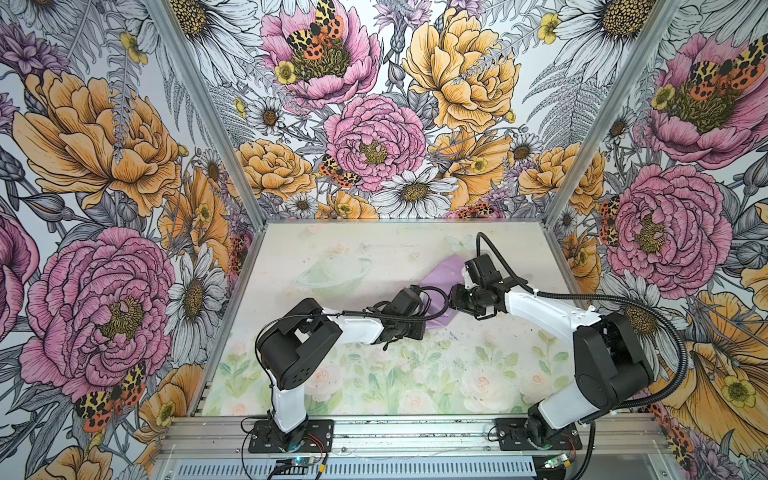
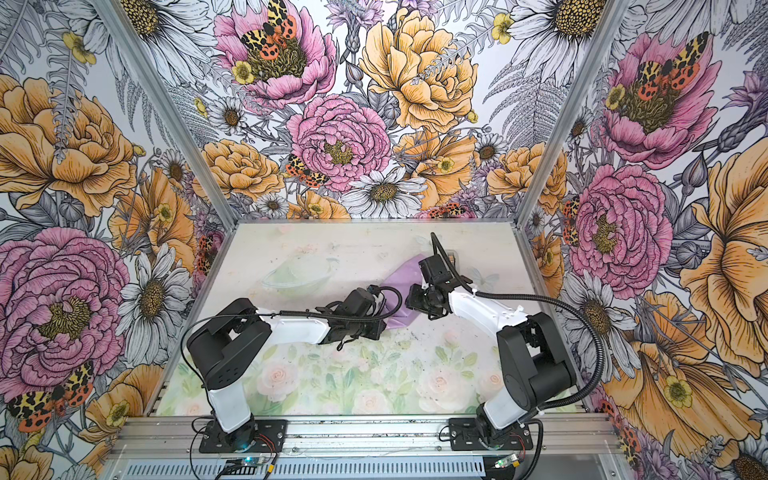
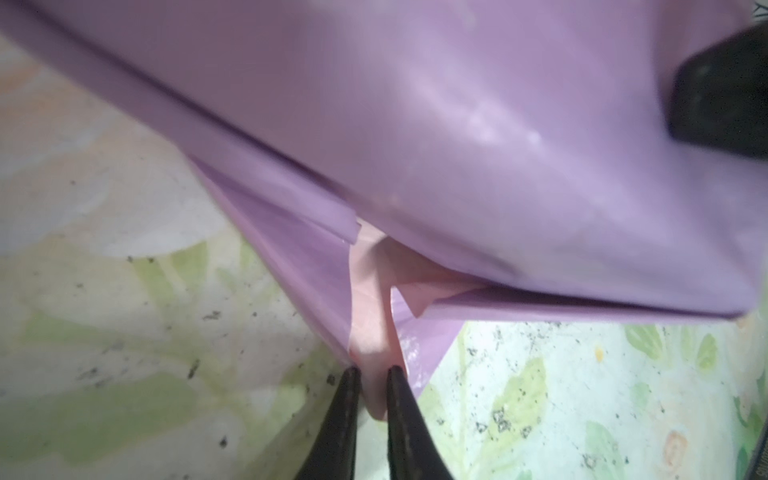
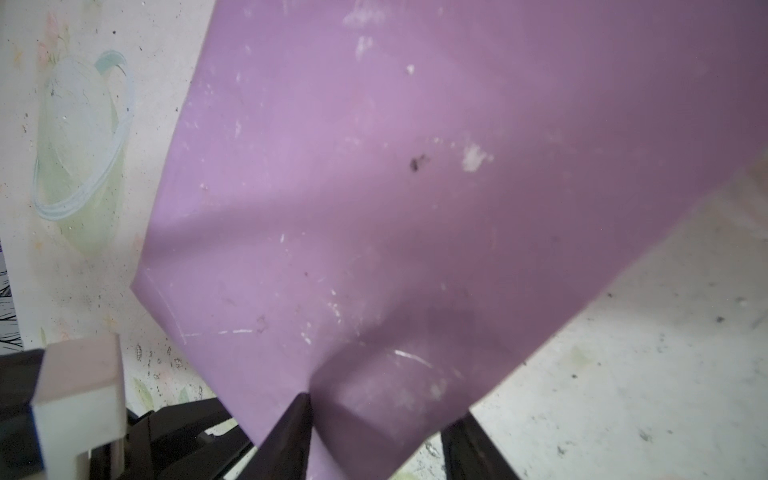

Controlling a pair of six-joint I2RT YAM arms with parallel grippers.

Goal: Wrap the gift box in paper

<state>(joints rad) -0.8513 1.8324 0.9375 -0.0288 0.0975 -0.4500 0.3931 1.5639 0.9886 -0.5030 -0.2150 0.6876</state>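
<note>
My left end effector (image 3: pixel 374 399) pinched the paper (image 3: pixel 498 145) by its flap; the right end effector (image 4: pixel 380 411) clamped it toward one o'clock. Next, I judged, that flap needed folding flat.

We see a pale flat surface (image 1: pixel 374 257) printed with faded roses and green leaves, flecked with dark specks. Right of its middle rests a glossy lilac paper sheet (image 1: pixel 444 268), folded, with its pink underside showing.
</note>
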